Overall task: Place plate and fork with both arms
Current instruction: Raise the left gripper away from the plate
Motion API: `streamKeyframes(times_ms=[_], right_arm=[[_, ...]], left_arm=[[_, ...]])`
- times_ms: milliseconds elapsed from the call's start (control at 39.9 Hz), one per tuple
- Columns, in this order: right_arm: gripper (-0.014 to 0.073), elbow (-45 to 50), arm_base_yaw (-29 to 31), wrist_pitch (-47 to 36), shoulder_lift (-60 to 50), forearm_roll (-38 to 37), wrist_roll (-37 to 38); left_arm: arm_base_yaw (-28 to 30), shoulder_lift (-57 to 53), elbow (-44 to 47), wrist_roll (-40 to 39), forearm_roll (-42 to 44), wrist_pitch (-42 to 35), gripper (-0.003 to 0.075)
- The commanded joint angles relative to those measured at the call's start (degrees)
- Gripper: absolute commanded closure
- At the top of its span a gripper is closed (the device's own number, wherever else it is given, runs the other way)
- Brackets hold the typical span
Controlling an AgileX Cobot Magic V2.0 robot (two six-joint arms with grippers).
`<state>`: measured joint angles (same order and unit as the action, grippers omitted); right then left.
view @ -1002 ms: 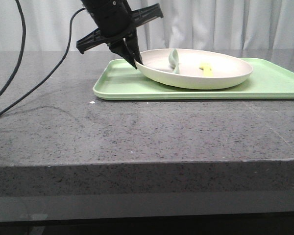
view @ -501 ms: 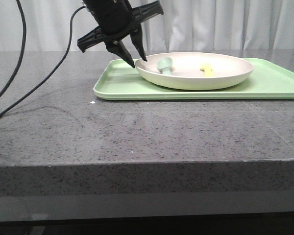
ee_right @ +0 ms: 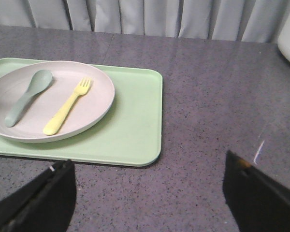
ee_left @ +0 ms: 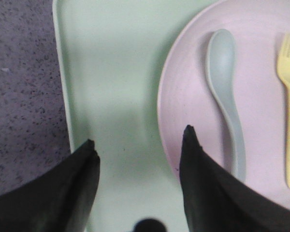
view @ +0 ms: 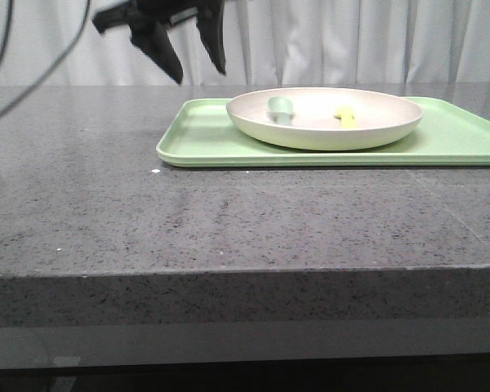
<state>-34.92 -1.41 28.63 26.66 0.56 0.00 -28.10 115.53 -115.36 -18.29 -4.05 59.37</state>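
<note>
Your workspace is a grey speckled bench (view: pixel 229 237). On it lies a flat light-green tray (view: pixel 204 139), and everything else is placed relative to that tray.

The plate (view: pixel 376 131), round and cream, sits flat on the tray, toward the tray's left half. Inside the plate lie a pale green spoon (ee_right: pixel 26 96) and, just beside it on the side away from the left arm, the yellow fork (ee_right: pixel 67 106), roughly parallel, not touching.

Your left gripper (view: pixel 188 57) hangs in the air above and outside the tray's left end, fingers partly open, holding nothing. Your right gripper (ee_right: pixel 147 193) hovers over the bench off the tray's right end, spread wide and empty.

The risks, as a judgement: the spoon lies close to the fork, so a descending right gripper could catch the spoon instead, or nudge both. The plate's rim is shallow; a left-side grasp may tilt it and slide the cutlery.
</note>
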Motion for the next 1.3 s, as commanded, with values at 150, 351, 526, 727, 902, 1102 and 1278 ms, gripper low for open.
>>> streamKeyframes(times_ms=[150,351,526,727,902,1102,1278], right_arm=[[-0.0041,-1.93,0.13,-1.40,0.75,-0.56,-0.38],[-0.0041,-1.93,0.13,-0.84,0.75,0.15,-0.38],[-0.0041,-1.99,0.13,-0.73,0.75,3.31,-0.38],[-0.0041,-2.12,-0.13,0.14,0.95,8.02,-1.29],[-0.0041,-6.50,-0.13,4.92,5.64,13.42,-7.80],[-0.0041,-16.74,-0.51,13.22,17.05,21.38,-15.84],[-0.0041,-25.64,-6.31,19.38,27.32,22.39,-17.17]], left_arm=[[-0.58,-16.53,5.58,9.03,-0.23,-1.12,0.0344],[0.71,-30.71,20.18,15.37,-2.49,-5.52,0.0344],[9.01,-42.43,33.72,26.84,-15.24,-9.00,0.0344],[19.14,-53.09,47.08,37.41,-22.99,-7.82,0.0344],[21.08,-60.27,55.18,37.53,-22.28,-8.01,0.0365],[21.08,-63.88,59.56,37.53,-22.22,-8.01,0.0409],[21.08,-63.78,59.91,37.53,-22.22,-8.31,0.0437]])
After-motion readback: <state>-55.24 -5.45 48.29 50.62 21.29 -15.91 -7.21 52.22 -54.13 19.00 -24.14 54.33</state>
